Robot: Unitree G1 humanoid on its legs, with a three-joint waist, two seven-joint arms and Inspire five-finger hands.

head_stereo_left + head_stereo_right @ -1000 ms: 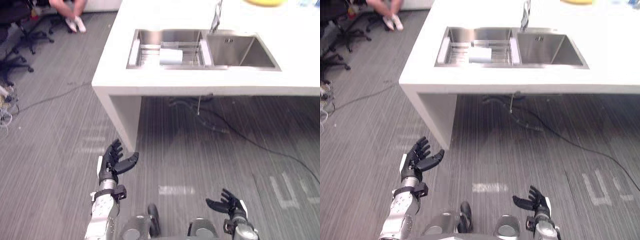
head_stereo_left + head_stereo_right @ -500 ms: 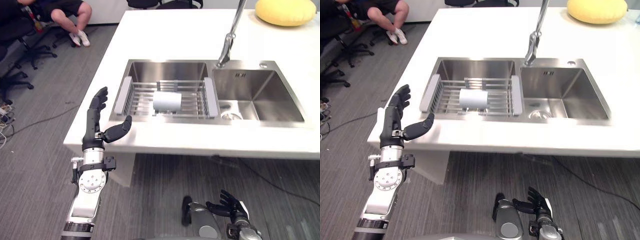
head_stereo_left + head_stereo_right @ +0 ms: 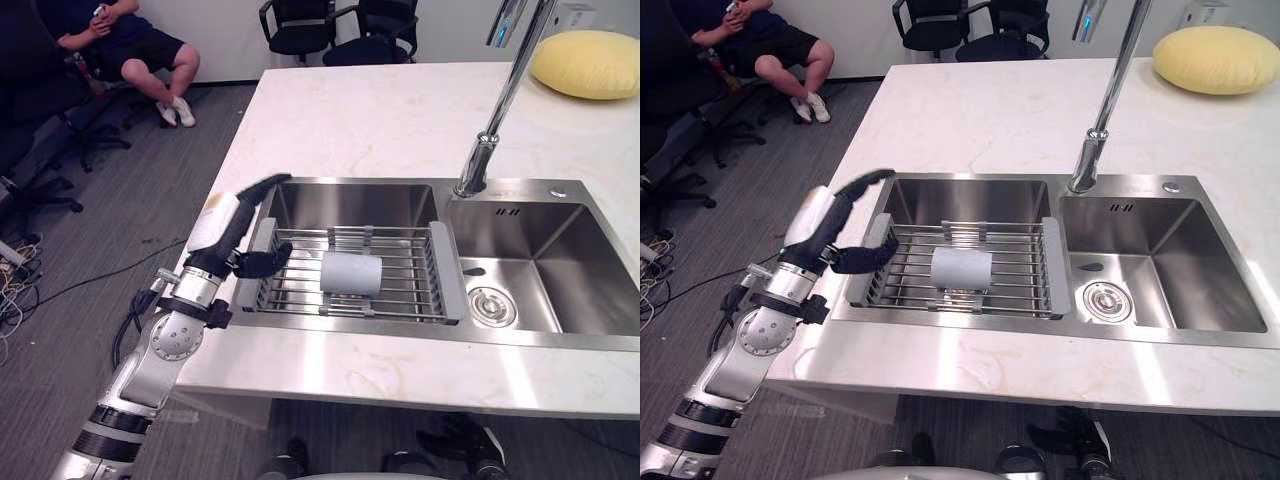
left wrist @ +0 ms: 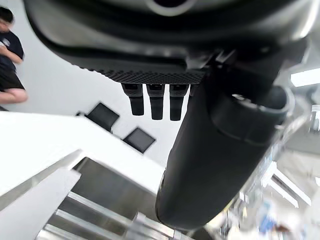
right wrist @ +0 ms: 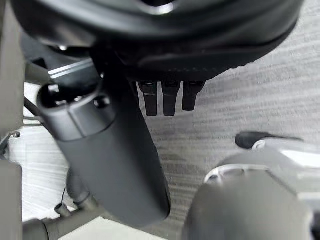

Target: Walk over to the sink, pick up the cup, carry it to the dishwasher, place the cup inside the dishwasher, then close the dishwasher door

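Lying on its side, the pale cup point(image 3: 350, 273) rests on the wire rack point(image 3: 300, 287), about midway along it, with neither hand touching it. The rack spans the left basin point(image 3: 350, 205) of the steel double sink, its grey end pieces sitting on the basin's left and right edges. The right basin point(image 3: 565, 285) shows a round drain point(image 3: 491, 306) in its floor, and the tall faucet point(image 3: 497, 110) rises from the far rim between the two basins. The sink is set into a white counter point(image 3: 370, 110), and a yellow cushion-like object point(image 3: 588, 63) lies on the counter's far right corner. The left hand point(image 3: 232, 232) is raised over the counter's left edge, just beside the rack's left end, fingers stretched out towards the far side and thumb pointing at the rack, holding nothing. I cannot tell whether the thumb touches the grey end piece. The right hand point(image 5: 110, 165) hangs low above the grey floor, below the counter's near edge, and its own wrist view shows the fingers straight and holding nothing. Far to the left a person point(image 3: 130, 40) sits on a chair, and black office chairs point(image 3: 300, 25) stand beyond the counter.
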